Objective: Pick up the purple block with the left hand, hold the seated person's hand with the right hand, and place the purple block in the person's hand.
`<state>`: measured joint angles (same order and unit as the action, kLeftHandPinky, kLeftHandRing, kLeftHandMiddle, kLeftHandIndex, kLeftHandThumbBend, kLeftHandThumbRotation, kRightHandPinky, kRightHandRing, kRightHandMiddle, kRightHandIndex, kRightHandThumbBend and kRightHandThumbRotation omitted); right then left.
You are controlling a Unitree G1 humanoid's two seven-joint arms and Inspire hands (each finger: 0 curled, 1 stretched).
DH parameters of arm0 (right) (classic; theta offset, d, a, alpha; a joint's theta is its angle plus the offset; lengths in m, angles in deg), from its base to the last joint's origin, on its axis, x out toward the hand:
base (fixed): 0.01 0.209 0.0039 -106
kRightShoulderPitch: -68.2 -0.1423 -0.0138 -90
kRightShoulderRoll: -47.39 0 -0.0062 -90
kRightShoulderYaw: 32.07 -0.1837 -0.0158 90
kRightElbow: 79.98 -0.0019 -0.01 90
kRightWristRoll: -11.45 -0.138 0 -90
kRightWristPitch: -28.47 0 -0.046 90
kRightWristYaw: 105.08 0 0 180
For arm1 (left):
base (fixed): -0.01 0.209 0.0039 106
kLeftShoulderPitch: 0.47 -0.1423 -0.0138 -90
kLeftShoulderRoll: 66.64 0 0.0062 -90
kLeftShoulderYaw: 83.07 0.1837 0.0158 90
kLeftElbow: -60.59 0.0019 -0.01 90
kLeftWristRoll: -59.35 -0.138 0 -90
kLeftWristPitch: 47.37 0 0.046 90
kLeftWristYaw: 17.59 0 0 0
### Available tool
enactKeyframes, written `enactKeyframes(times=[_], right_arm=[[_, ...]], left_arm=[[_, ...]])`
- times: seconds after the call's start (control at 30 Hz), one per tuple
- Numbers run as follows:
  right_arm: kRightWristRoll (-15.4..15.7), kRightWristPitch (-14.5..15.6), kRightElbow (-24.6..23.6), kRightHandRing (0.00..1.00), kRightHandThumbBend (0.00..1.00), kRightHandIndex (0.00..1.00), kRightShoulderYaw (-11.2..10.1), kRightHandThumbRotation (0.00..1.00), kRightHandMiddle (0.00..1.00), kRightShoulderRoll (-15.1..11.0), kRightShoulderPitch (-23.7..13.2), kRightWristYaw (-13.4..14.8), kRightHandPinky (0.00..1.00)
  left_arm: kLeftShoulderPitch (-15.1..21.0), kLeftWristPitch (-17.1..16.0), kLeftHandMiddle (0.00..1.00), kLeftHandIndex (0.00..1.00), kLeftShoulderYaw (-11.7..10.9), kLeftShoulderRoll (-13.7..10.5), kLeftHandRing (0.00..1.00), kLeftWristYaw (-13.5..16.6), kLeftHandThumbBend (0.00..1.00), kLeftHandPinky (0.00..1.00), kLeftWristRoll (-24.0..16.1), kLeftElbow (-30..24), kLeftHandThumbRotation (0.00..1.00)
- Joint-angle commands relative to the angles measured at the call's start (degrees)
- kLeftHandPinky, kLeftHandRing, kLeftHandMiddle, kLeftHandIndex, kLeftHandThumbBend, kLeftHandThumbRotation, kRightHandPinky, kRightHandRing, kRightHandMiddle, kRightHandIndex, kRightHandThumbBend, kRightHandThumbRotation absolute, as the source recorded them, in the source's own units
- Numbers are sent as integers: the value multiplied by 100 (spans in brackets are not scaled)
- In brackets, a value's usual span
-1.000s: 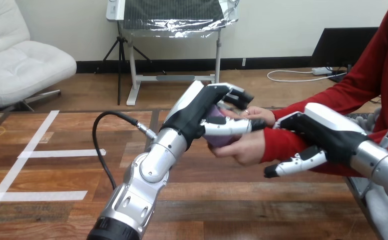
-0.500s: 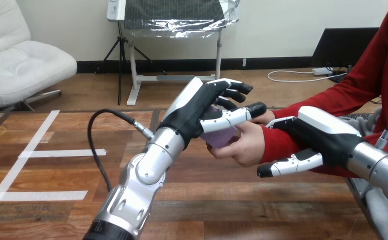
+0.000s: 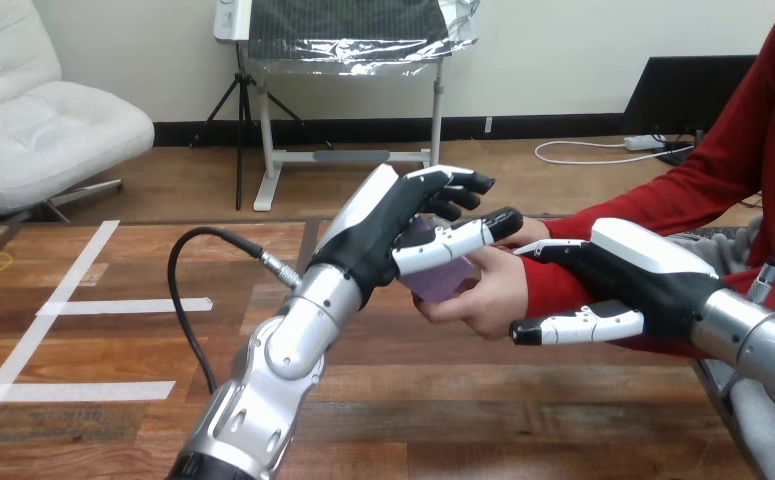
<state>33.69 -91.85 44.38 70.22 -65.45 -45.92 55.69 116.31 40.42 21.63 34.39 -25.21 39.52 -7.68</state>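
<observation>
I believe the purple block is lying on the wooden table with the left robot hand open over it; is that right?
Not quite: in the head view the purple block lies in the person's hand, above the wooden table, not on it. The left robot hand is indeed open over it.

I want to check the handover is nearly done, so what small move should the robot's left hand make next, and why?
Probably draw the left hand up and back, away from the purple block. Its fingers are partly bent, not curled round the block, which lies in the person's hand, so the placing looks done. The thumb sits close over the block, so it should lift clear gently.
</observation>
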Motion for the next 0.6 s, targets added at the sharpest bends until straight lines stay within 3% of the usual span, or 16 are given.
enactKeyframes(times=[0.0,0.57], right_arm=[[-127,-20,-290,83,100,85,-118,92,85,-20,-14,-33,71],[-170,20,-489,88,100,90,-324,94,89,0,190,49,86]], left_arm=[[84,-31,77,77,-30,-121,79,43,73,71,-43,-371,73],[-130,-89,77,77,-72,-209,78,53,73,69,16,-544,73]])
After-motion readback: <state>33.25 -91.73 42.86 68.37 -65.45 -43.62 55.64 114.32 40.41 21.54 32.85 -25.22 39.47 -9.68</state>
